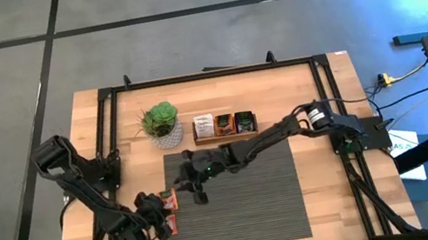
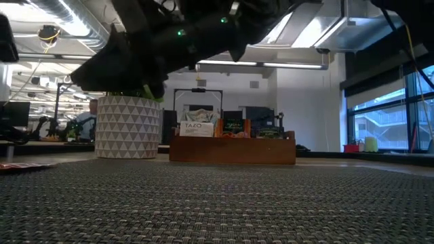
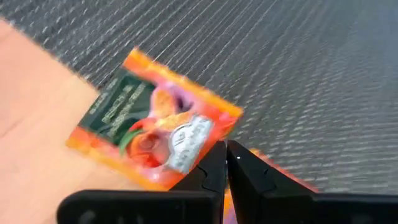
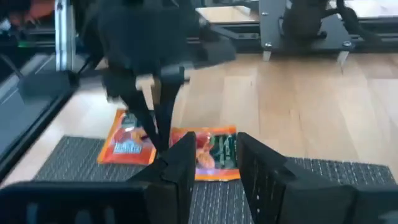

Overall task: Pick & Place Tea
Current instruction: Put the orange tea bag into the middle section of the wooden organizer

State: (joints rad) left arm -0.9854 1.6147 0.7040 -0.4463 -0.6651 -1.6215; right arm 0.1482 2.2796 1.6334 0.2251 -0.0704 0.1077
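Two orange-red tea sachets lie at the mat's left edge (image 1: 171,200), (image 1: 171,225). My left gripper (image 1: 160,214) stands between them, shut at the edge of the near one (image 3: 155,127); the second sachet (image 3: 277,171) peeks out from under its fingers. My right gripper (image 1: 200,195) hovers open over the mat just to the right. It faces the left gripper (image 4: 155,134) and both sachets (image 4: 127,146), (image 4: 214,152), and touches nothing. White and dark sachets stand in the wooden tray (image 1: 224,125). My left gripper has its fingers (image 3: 211,165) shut at the sachet's long edge (image 3: 208,143), coming from above and pointing down. Whether the edge is pinched between the tips I cannot tell. The sachet sits low, half over the bare wood and half over the mat.
A dark ribbed mat (image 1: 246,202) covers the table's near middle. A potted plant (image 1: 161,120) stands beside the tray at the far side, both also in the low view (image 2: 127,127), (image 2: 232,149). A black frame (image 1: 108,121) borders the tabletop.
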